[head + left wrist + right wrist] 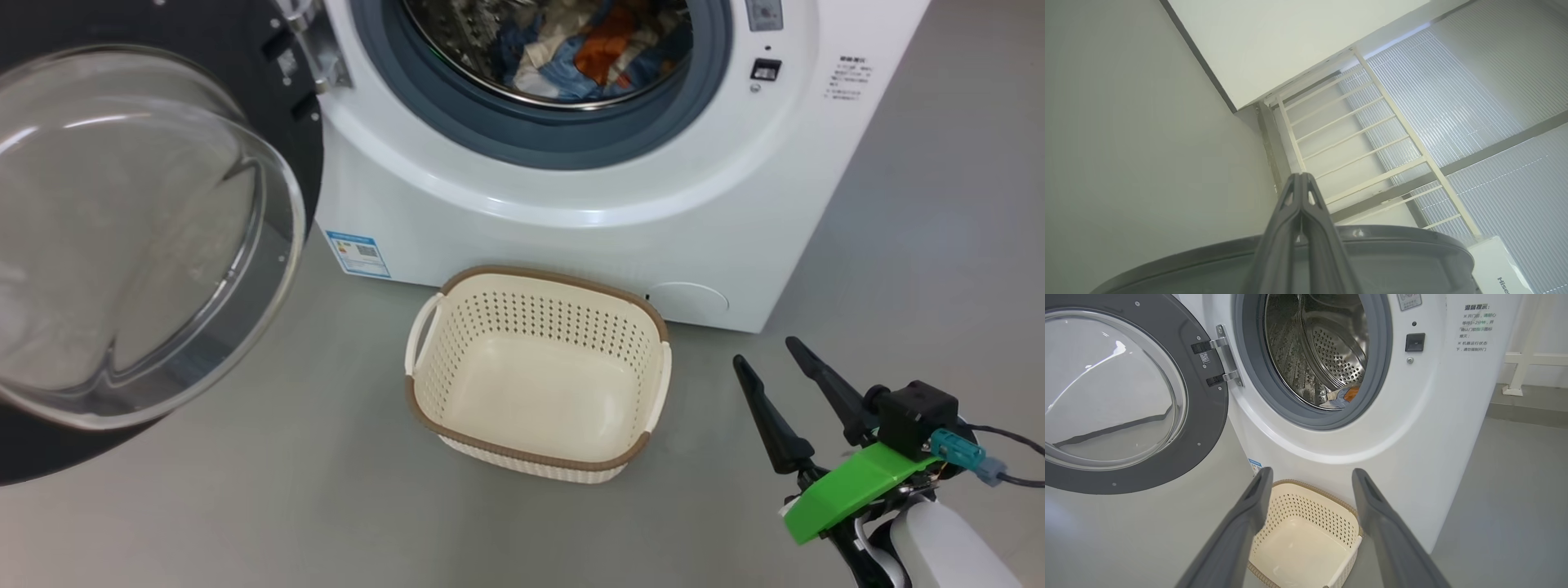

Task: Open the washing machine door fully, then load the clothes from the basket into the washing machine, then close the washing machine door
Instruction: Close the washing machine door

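Loading done: light blue and orange fabric clothes inside the big white boxy washing machine, cream perforated plastic basket empty just in front. Next, swing shut the round glossy black glass-bowled door, wide open at left. Right gripper spread wide, empty; left gripper pinched shut on nothing.

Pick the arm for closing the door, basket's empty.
Left. The washing machine door hangs open on the robot's left, and the shut left tool sits at its rim. The right tool is open, away past the basket.
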Controlling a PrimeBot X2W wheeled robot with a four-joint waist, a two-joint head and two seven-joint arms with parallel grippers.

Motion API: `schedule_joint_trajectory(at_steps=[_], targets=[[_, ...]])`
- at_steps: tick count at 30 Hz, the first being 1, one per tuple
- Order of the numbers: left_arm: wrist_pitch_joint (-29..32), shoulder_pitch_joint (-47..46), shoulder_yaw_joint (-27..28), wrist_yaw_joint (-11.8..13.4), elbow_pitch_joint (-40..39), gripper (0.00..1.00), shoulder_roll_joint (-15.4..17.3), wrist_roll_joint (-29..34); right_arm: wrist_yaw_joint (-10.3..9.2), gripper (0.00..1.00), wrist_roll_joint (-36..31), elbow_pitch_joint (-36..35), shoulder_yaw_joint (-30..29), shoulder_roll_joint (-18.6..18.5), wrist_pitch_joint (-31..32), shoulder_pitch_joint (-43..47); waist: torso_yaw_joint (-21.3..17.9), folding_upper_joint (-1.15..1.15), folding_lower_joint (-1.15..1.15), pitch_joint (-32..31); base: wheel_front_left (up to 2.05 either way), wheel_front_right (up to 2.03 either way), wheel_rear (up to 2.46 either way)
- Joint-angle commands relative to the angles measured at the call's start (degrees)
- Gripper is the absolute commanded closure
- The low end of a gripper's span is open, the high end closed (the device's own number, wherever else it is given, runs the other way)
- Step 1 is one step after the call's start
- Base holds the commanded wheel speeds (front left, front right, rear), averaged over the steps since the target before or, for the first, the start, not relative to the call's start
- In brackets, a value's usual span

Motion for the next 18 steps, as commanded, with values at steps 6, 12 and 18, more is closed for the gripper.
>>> schedule_joint_trajectory(at_steps=[6, 12, 18], targets=[[1.29, -2.12, 2.91, -0.16, 2.26, 1.0, 6.47, -1.88, 0.09, 0.0, -0.41, -1.71, 1.31, -1.29, -0.28, -2.48, -1.76, 0.0, 0.0, 2.4, 0.0, 0.0, 0.0], [1.41, -3.4, 3.23, -0.16, 3.72, 1.0, 6.74, -3.0, 0.09, 0.0, -0.8, -1.75, 1.6, -2.16, -0.28, -3.01, -2.05, 0.0, 0.0, 4.47, 0.0, 0.0, 0.0], [0.68, -3.94, 3.78, -0.16, 6.1, 1.0, 6.7, -3.56, 0.09, 0.0, -0.99, -1.86, 2.09, -2.42, -0.28, -3.38, -2.51, 0.0, 0.0, 5.49, 0.0, 0.0, 0.0]])
